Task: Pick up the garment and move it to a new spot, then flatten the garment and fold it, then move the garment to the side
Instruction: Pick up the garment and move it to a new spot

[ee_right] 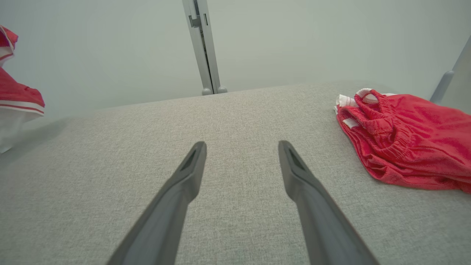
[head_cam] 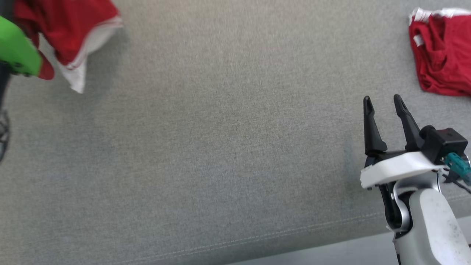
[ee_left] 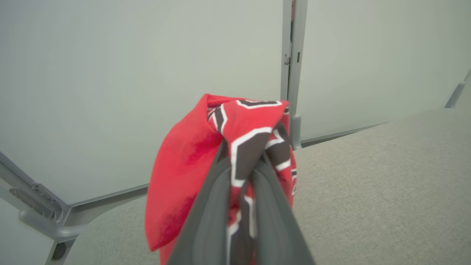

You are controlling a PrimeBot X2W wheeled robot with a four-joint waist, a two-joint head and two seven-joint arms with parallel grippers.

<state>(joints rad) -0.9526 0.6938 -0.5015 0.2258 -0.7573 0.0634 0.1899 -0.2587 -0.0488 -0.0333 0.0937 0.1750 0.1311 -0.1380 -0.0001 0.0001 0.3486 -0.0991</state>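
The garment (head_cam: 70,29) is red with a white hem and hangs above the grey fabric surface at the far left of the head view. Beside it shows a green part of my left arm (head_cam: 16,51). In the left wrist view my left gripper (ee_left: 241,154) is shut on a bunch of the garment (ee_left: 184,165), where a black and white pattern shows between the fingers. The garment's edge (ee_right: 14,95) also appears at the left of the right wrist view. My right gripper (head_cam: 383,101) stands open over the surface at the right, holding nothing (ee_right: 241,147).
A second red garment (head_cam: 441,55) lies folded at the far right (ee_right: 404,143), close to my right gripper. The grey fabric surface (head_cam: 220,147) spreads between the two. Its front edge (head_cam: 294,250) runs along the bottom. Pale wall panels with a grey post (ee_right: 204,48) stand behind.
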